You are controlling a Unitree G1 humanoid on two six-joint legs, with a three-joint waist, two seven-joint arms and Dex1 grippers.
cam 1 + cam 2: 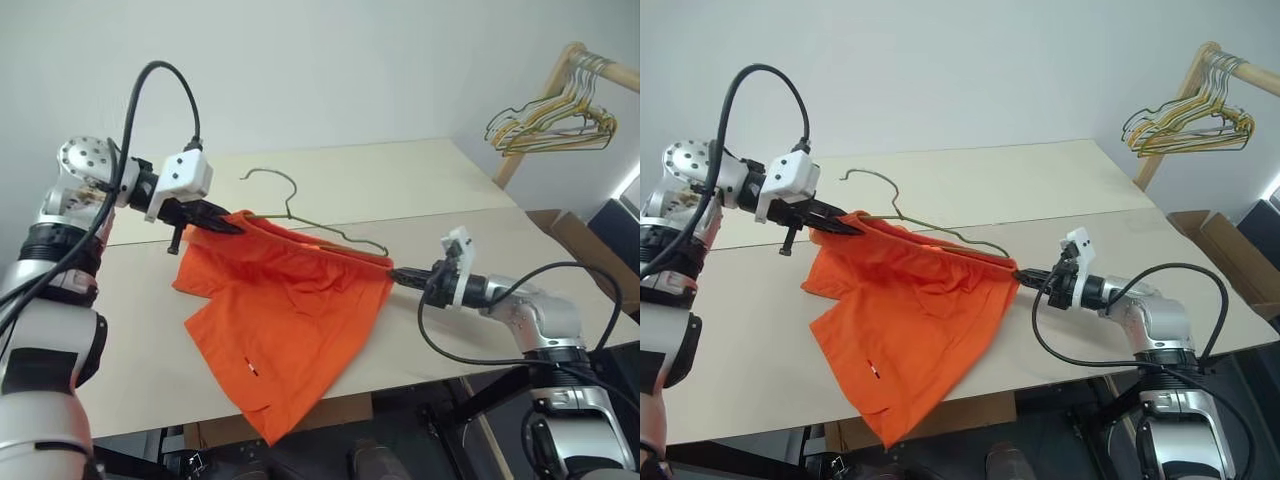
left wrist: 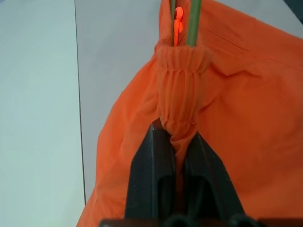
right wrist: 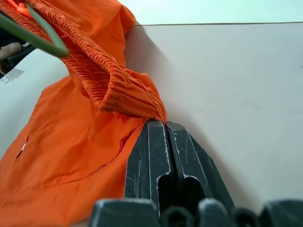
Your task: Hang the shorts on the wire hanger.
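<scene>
The bright orange shorts (image 1: 285, 320) hang stretched above the beige table (image 1: 400, 170), the legs drooping onto it and over its front edge. My left gripper (image 1: 225, 225) is shut on the left end of the gathered waistband (image 2: 182, 85). At the other end, my right gripper (image 3: 163, 124) is shut on the bunched waistband's right tip (image 3: 113, 90). The thin olive-grey wire hanger (image 1: 290, 205) has its lower part inside the waistband, and its hook rises above the shorts. Its two wires (image 2: 193, 19) enter the waistband just past my left fingers.
A bunch of yellow, green and grey wire hangers (image 1: 555, 125) hangs on a wooden rack at the far right. A cardboard box (image 1: 590, 250) stands beyond the table's right edge. A seam runs across the table behind the shorts.
</scene>
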